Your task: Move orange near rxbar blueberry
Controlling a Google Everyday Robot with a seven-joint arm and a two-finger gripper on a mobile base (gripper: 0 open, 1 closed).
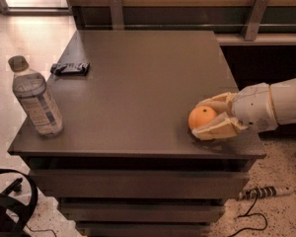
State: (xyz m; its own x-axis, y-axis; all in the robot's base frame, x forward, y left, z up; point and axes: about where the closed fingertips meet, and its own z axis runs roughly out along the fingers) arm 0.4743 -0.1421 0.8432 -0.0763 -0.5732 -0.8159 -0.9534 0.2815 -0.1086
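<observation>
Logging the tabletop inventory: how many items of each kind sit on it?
Fruit: 1, the orange, held in the hand near the table edge, right of picture.
Snack bar: 1, the rxbar blueberry.
Bottle: 1, the water bottle.
Total: 3

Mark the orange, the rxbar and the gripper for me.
orange [203, 116]: camera view, middle of the fruit.
rxbar [70, 68]: camera view, middle of the dark wrapper.
gripper [197, 119]: camera view, midway between its fingertips, shut around the orange, right of frame.
</observation>
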